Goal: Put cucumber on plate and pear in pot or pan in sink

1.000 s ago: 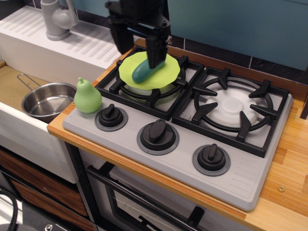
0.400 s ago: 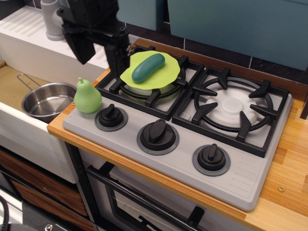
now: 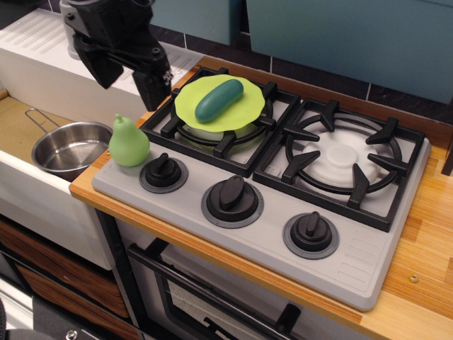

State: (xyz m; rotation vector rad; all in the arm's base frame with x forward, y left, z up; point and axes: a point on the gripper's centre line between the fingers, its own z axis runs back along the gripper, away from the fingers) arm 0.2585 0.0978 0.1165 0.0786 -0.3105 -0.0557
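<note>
A: Where is the hand [image 3: 127,76], and what state is it in?

B: It hangs in the air at the upper left, above the seam between the sink [image 3: 18,127] and the stove [image 3: 283,205]. Its two black fingers [image 3: 153,86] point downward and stand spread apart, with nothing between them.

A: Where is the cucumber [image 3: 218,100] relative to the hand?

B: To the right of the hand, lying diagonally on the lime-green plate [image 3: 244,113], which rests on the near-left burner grate [image 3: 177,127].

A: And the pear [image 3: 128,143]?

B: Directly below the hand, well apart from it, standing upright on the grey corner of the stove, beside a black knob [image 3: 163,170].

A: And the pot or pan [image 3: 67,147]?

B: Below and to the left of the hand, sitting in the sink just beside the pear, its wire handle pointing away toward the left.
</note>
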